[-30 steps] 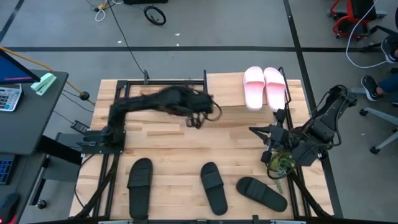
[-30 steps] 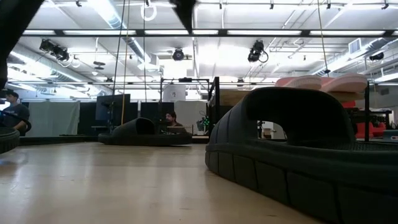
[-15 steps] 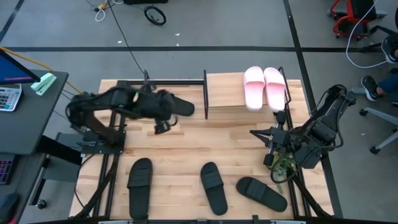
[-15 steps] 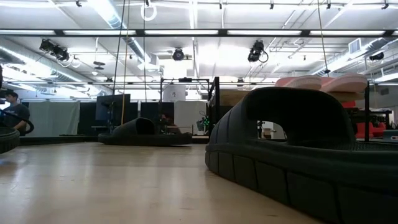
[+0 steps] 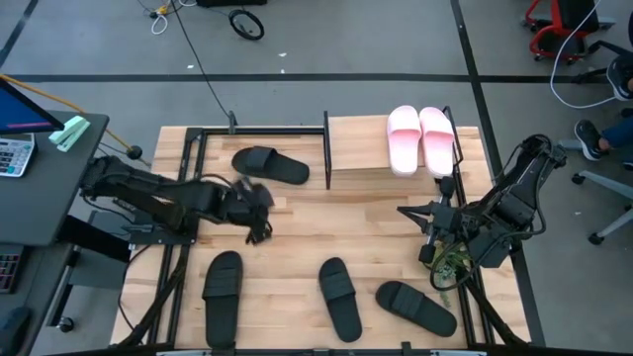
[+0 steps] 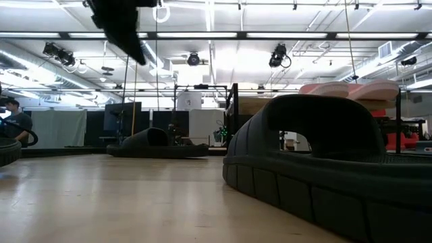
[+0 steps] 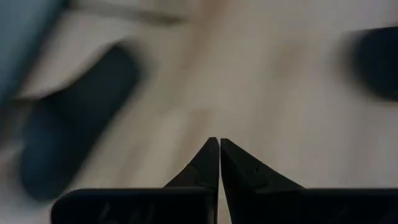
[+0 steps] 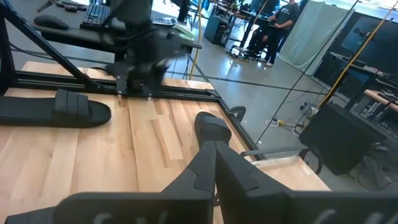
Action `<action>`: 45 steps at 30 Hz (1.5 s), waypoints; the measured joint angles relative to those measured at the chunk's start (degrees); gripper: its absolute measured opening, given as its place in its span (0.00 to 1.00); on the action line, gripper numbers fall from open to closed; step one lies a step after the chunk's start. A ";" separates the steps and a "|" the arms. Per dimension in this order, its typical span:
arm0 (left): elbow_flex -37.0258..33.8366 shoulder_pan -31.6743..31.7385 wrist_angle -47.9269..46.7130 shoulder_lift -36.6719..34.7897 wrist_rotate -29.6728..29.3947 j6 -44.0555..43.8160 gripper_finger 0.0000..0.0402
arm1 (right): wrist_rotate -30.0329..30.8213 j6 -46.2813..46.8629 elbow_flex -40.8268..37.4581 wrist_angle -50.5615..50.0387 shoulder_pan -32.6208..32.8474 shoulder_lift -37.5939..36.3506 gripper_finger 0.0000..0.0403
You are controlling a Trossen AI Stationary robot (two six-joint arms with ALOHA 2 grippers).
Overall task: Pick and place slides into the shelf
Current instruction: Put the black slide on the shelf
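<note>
Your left gripper (image 5: 255, 233) is clenched w/ nothing in it, over bare boards left of centre. One black slide (image 5: 270, 165) lies at the table's far edge, just left of the shelf (image 5: 354, 150); two pink slides (image 5: 419, 138) sit on the shelf's top board, right side. Three black slides (image 5: 341, 298) line the near edge, w/ open wood between them and the shelf. Right gripper (image 8: 214, 163) is clenched, empty, parked by the table's right edge
</note>
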 joint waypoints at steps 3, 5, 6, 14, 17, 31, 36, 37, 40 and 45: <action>-4.68 -1.73 17.28 1.45 11.70 9.11 0.03 | 0.04 1.05 -0.14 0.07 -0.03 0.00 0.03; -6.71 -2.72 24.97 2.32 15.48 12.97 0.03 | -0.16 2.12 -0.58 0.02 -0.55 0.02 0.03; -7.13 -3.11 27.68 2.68 15.66 14.29 0.03 | -0.36 2.92 -0.81 0.03 -0.99 0.03 0.03; -7.25 -1.65 28.40 2.95 15.37 16.57 0.08 | -23.16 4.18 -0.94 0.09 -7.33 0.30 0.03; -7.24 -0.36 28.36 2.89 15.32 15.84 0.09 | -38.97 2.88 -0.91 1.78 -12.65 3.52 0.02; -7.23 5.99 16.92 2.89 15.24 18.61 0.02 | -54.34 -15.15 -0.94 6.47 -20.49 30.34 0.02; -7.23 7.60 11.39 2.89 11.65 18.15 0.03 | -56.63 -9.68 -0.49 7.38 -22.29 31.91 0.07; -7.23 7.84 11.25 2.89 10.56 17.40 0.03 | -56.73 -9.63 -0.42 7.14 -22.55 31.95 0.08; -7.23 8.57 11.31 2.89 9.48 15.76 0.04 | -56.97 -8.66 -0.33 6.65 -23.26 31.70 0.13; -7.23 8.63 11.29 2.87 9.42 17.34 0.03 | -57.99 -2.21 -0.26 1.89 -23.17 31.58 0.23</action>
